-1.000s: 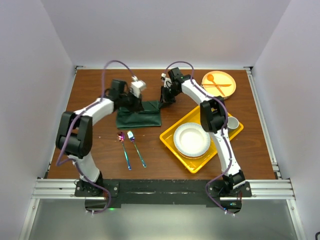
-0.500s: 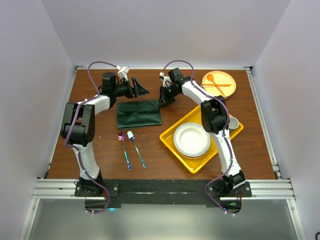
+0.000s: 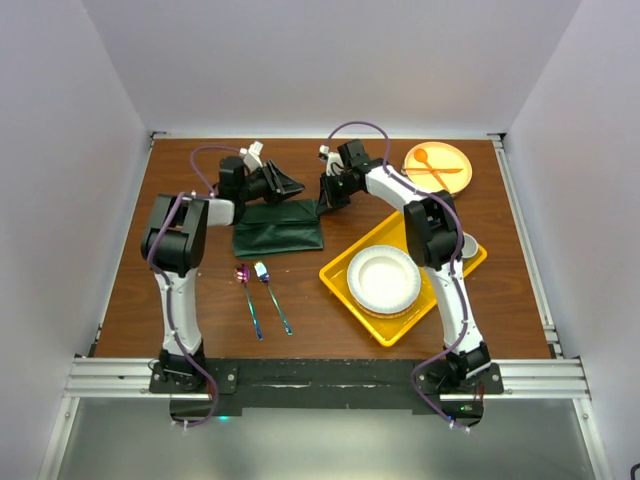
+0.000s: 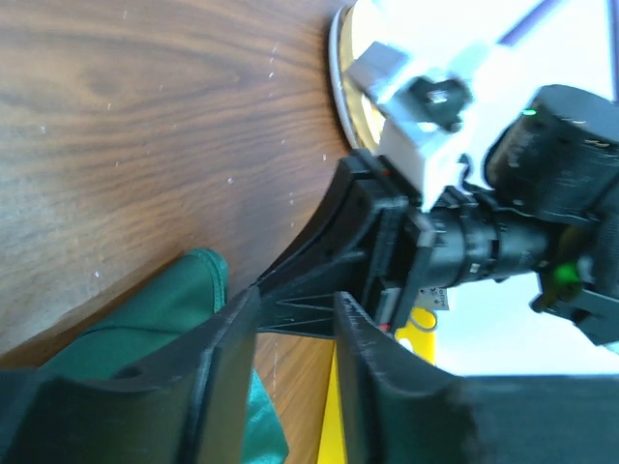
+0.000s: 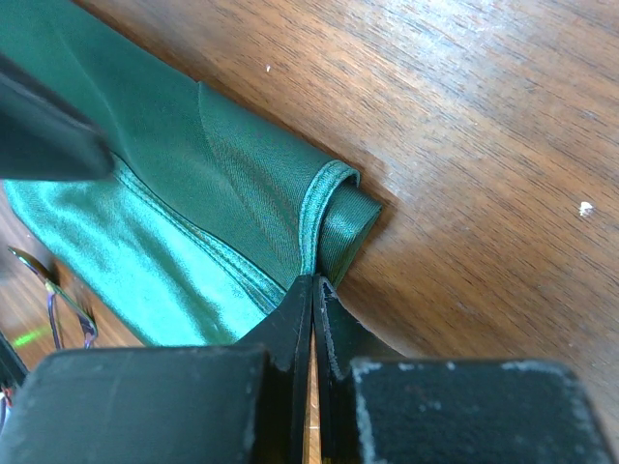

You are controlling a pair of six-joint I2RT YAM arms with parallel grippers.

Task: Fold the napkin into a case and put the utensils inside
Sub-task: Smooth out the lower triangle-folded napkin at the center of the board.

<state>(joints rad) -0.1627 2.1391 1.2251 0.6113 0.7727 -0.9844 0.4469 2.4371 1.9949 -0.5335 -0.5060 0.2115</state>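
The dark green napkin (image 3: 278, 228) lies folded into a flat rectangle left of the tray. My right gripper (image 3: 322, 206) is shut, and its tips (image 5: 314, 282) press against the rolled corner of the napkin (image 5: 193, 164). Bare wood shows between its jaws. My left gripper (image 3: 294, 187) hovers just behind the napkin's far edge, pointing at the right gripper. In the left wrist view the left gripper (image 4: 295, 324) stands open with nothing between its fingers, and the napkin (image 4: 179, 314) is to its left. The shiny spoon (image 3: 247, 292) and fork (image 3: 272, 295) lie side by side in front of the napkin.
A yellow tray (image 3: 472, 262) holding a white plate (image 3: 383, 278) sits to the right, with a small cup (image 3: 466, 243) by its far corner. An orange plate (image 3: 452, 158) with an orange spoon and fork stands at the back right. Metal rails border the table.
My left gripper let go of the napkin's far edge, lifted off, opened wide, then swung right toward the right gripper with its jaws narrower. The napkin lies flatter. The right gripper stayed put.
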